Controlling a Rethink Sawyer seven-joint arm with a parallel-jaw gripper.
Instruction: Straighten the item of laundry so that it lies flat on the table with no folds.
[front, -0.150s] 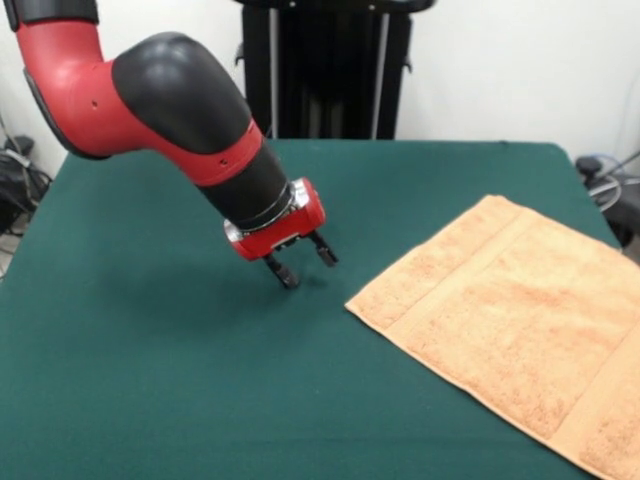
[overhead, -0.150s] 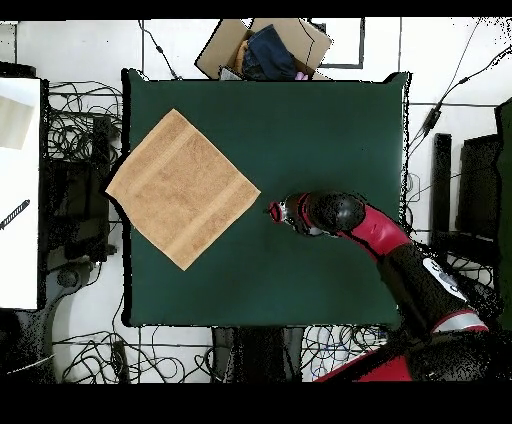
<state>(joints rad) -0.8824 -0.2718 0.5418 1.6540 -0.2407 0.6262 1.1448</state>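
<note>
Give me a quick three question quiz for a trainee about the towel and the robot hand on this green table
1. True or false: the towel lies spread flat with no folds showing.
2. Is the hand A) gripping the towel, B) open and apart from the towel, or C) resting on the towel?
3. Fill in: in the overhead view, one towel corner sticks out past the table's ____ edge.

Key: 1 true. 2 B. 3 left.
</note>
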